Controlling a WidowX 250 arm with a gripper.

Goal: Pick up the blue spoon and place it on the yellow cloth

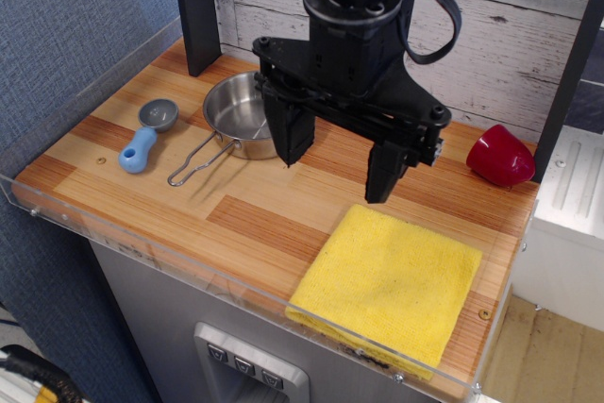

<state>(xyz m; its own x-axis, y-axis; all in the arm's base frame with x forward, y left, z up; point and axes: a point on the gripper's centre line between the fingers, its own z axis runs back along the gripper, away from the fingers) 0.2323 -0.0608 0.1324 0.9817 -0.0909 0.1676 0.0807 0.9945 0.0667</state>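
The blue spoon (144, 138) lies on the wooden table at the left, its light-blue handle toward the front and its round grey bowl toward the back. The yellow cloth (389, 285) lies flat at the front right corner. My gripper (338, 169) hangs over the middle of the table, between spoon and cloth, with its two black fingers spread wide apart and nothing between them. Its right fingertip is well above the table, near the cloth's back edge in the picture. The spoon is well to the left of the gripper.
A steel pan (238, 112) with a wire handle sits right of the spoon, partly behind my left finger. A red cup-like object (500, 156) lies at the right back. A dark post (196, 8) stands at the back left. A clear plastic rim (151, 250) edges the table.
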